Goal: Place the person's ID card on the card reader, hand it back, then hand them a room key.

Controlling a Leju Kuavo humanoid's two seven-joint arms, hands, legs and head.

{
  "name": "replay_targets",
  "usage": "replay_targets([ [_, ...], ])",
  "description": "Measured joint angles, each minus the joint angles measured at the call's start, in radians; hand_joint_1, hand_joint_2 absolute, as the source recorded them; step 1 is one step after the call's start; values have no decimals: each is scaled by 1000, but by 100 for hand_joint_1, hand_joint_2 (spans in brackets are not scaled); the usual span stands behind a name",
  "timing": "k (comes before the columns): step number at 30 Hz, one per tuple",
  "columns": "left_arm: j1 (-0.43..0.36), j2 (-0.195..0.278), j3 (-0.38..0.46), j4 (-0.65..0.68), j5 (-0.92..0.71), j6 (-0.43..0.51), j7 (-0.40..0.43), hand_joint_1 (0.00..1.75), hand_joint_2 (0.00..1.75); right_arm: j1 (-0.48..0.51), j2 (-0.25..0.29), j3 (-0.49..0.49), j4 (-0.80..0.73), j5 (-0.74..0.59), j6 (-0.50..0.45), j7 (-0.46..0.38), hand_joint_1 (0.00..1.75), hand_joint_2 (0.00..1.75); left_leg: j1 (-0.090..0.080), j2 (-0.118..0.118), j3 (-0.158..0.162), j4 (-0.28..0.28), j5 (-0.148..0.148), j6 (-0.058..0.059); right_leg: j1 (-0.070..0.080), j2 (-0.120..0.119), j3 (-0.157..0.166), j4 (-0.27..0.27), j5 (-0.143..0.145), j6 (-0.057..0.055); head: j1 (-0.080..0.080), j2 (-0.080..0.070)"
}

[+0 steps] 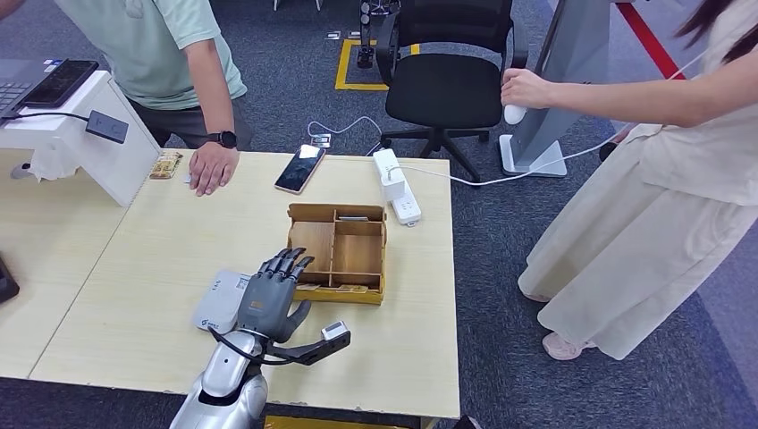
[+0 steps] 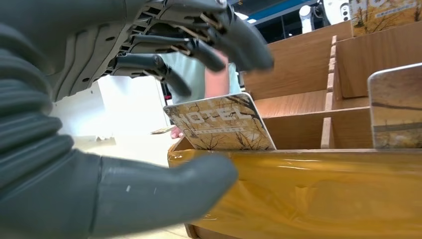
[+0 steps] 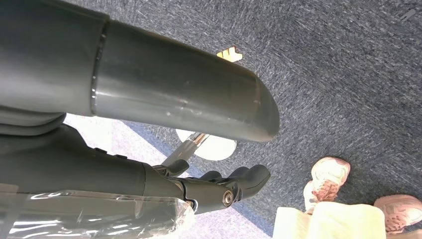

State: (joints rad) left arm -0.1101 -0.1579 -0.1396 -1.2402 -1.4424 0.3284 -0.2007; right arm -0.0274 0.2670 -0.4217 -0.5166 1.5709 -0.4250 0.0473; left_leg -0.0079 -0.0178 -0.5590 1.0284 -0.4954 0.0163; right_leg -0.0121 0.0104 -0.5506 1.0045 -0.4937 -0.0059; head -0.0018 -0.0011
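My left hand (image 1: 271,299) hovers over the near left corner of a wooden compartment box (image 1: 338,253), fingers spread and holding nothing. In the left wrist view its fingers (image 2: 199,45) arch above a room key card (image 2: 221,123) printed HOTEL, which stands upright in the box, with the thumb (image 2: 149,191) outside the front wall. A second key card (image 2: 395,107) stands further along. The flat white card reader (image 1: 217,302) lies just left of the hand. My right hand (image 3: 149,94) hangs over the carpet with nothing in it, fingers (image 3: 224,186) loosely extended.
A person in a green shirt rests a hand (image 1: 213,167) on the table's far edge, beside a small tan patterned item (image 1: 165,164). A phone (image 1: 299,168) and a white power strip (image 1: 396,185) lie behind the box. Another person (image 1: 644,179) stands right of the table.
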Motion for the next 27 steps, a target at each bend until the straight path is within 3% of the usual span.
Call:
replay_targets([
  [27, -4, 0, 0, 2, -3, 5, -14, 175, 175, 1, 2, 4, 0, 0, -3, 20, 0, 0, 0, 0, 0, 0, 0, 0, 0, 0, 0, 0, 0, 0, 0, 0],
])
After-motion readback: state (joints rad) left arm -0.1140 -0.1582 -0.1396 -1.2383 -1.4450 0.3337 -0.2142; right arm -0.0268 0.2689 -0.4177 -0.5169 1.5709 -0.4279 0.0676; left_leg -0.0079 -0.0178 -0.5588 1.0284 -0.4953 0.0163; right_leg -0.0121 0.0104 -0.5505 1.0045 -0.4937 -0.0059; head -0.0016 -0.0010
